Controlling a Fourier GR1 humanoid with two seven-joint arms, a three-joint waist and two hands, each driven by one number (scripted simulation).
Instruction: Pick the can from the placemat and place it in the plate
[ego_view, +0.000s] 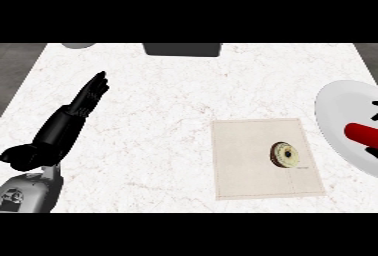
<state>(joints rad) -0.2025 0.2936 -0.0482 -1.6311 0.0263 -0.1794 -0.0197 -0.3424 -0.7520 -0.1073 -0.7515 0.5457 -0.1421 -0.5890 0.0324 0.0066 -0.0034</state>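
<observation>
Left hand (85, 102): fingers straight, holding nothing, on worktop (170, 100).
Right hand (375, 111): curled round red can (359, 132), over plate (336, 107).
Placemat (244, 165): doughnut (285, 154); tiny print unreadable.

I see the red can (360, 132) over the white plate (336, 107), right robot hand (374, 111) at it; probably a doughnut (285, 154) on the placemat (247, 170).

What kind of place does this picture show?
Most likely a kitchen counter: a pale marble-like worktop, a beige placemat bearing a doughnut-like item, and a white plate at the right edge.
</observation>
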